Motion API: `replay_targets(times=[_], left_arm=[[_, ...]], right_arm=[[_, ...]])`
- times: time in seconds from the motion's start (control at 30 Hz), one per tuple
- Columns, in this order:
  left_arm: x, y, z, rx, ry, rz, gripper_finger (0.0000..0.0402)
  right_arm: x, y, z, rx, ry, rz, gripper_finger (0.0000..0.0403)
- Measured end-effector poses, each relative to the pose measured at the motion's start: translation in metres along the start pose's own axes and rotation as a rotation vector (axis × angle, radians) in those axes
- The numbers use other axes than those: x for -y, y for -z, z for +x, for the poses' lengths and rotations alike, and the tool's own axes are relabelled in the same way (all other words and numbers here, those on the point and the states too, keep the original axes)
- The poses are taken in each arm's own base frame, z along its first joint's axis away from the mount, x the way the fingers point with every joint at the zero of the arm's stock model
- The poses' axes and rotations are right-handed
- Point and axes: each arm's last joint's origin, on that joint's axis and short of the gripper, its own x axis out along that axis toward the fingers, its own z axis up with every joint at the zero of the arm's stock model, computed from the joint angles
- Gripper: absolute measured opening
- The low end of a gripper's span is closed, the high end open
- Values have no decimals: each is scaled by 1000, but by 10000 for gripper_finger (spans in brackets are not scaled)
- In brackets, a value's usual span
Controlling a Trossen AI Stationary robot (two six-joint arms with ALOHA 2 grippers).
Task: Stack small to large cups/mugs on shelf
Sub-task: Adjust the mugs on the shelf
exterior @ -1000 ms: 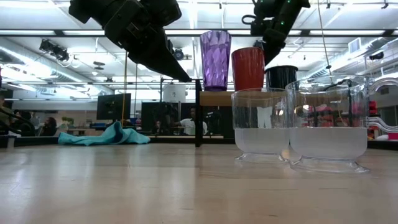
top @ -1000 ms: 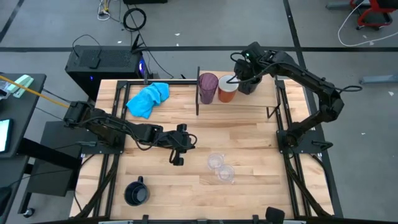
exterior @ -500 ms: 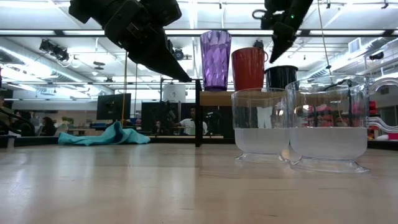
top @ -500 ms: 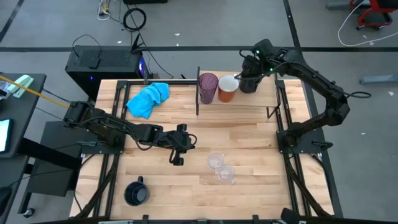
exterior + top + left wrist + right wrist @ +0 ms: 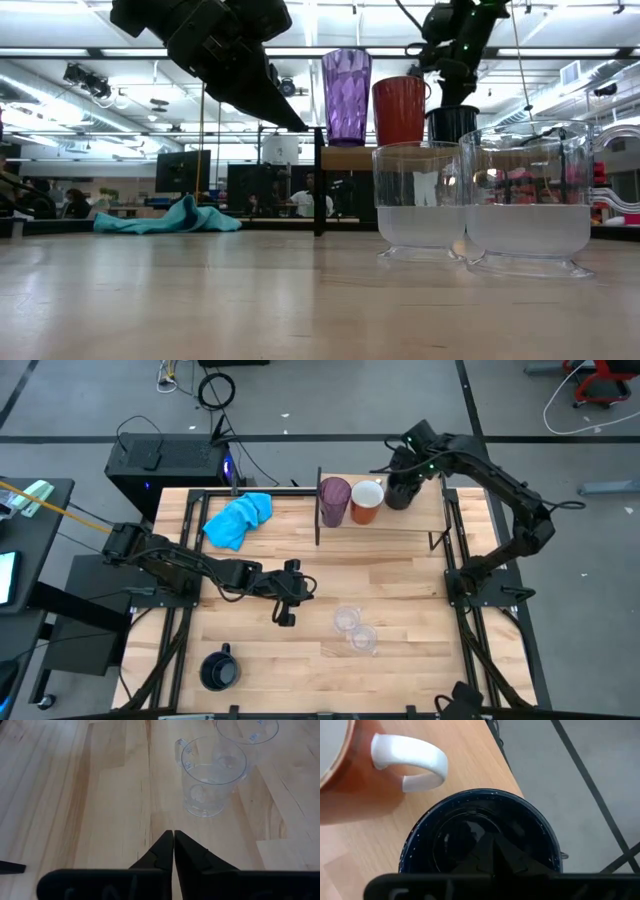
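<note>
On the shelf (image 5: 405, 520) at the table's far side, a purple tumbler (image 5: 334, 501), an orange mug (image 5: 366, 501) and a black mug (image 5: 399, 496) stand upright in a row. My right gripper (image 5: 492, 852) is shut, right above the black mug's (image 5: 480, 832) opening, pointing down into it. Two clear cups (image 5: 346, 620) (image 5: 362, 639) stand on the table's near middle. A second black mug (image 5: 218, 668) stands near the front left. My left gripper (image 5: 173, 836) hangs shut above the table, just left of the clear cups (image 5: 212, 775). My right gripper points steeply down from above into the black mug's mouth (image 5: 470, 820), just inside the near rim. Its dark fingers against the dark inside hide whether they touch the mug. The mug stands upright on the shelf (image 5: 345, 158).
A bright blue cloth (image 5: 238, 518) lies crumpled at the table's far left. Thin dark upright panels (image 5: 319, 505) stand at the shelf's ends. Bare wood lies between the shelf and the clear cups. Beyond the table's right edge is open floor.
My right gripper has swung from beside the orange mug toward the table's right edge and now stands over the black mug; its wrist has rolled a little. The orange mug's white handle now shows on its right side. My left arm has kept still.
</note>
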Motion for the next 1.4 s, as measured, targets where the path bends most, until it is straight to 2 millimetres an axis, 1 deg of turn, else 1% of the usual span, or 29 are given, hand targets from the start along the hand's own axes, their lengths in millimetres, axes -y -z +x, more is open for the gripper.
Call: replay_targets(times=[0.3, 0.53, 0.87, 1.17, 1.4], left_arm=[[0, 0, 0, 0, 0, 0, 13], [0, 0, 0, 0, 0, 0, 23], [0, 0, 0, 0, 0, 0, 14], [0, 0, 0, 0, 0, 0, 24], [0, 0, 0, 0, 1, 1, 18]], right_arm=[[1, -4, 1, 31, 10, -18, 7], [2, -7, 1, 63, 21, -26, 7], [-3, -13, 1, 110, 7, -51, 7], [-4, -7, -1, 59, 8, -47, 7], [-3, -5, 12, 38, 1, -35, 7]])
